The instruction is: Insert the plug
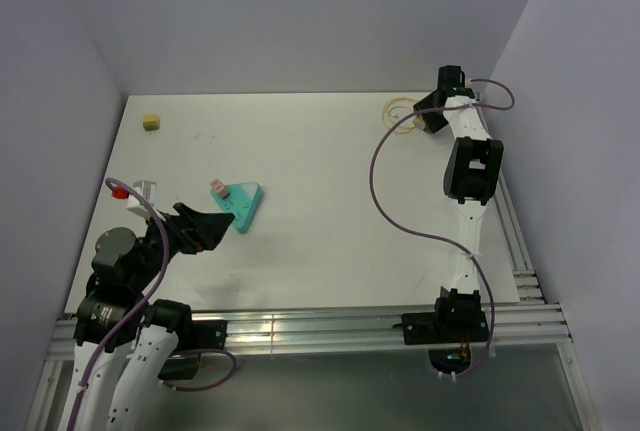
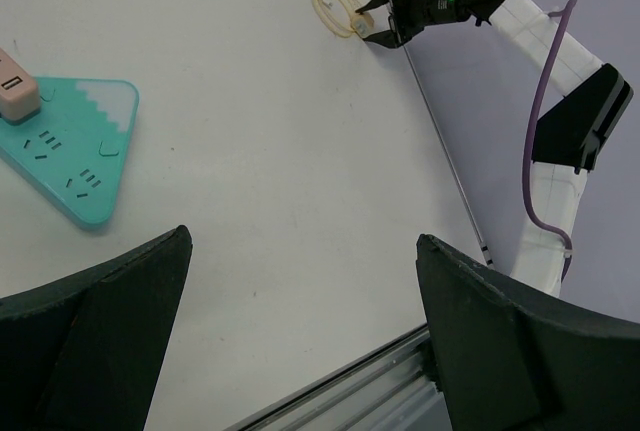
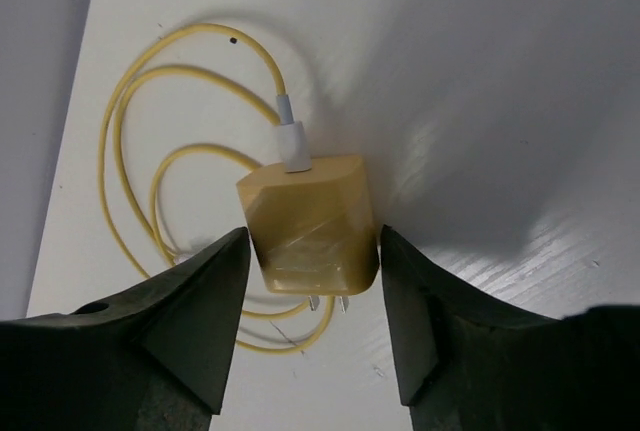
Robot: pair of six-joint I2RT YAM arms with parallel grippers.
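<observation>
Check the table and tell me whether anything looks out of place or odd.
Nothing is spilled or broken. The one oddity: the yellow plug, about to be gripped by the right hand, sits at the table's far right corner, well away from the teal socket block, which already holds a pink plug.

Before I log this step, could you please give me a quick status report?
Left end effector open, beside teal strip. Right end effector closing on plug. Cable looped behind it; beige adapter occupies strip's corner.
</observation>
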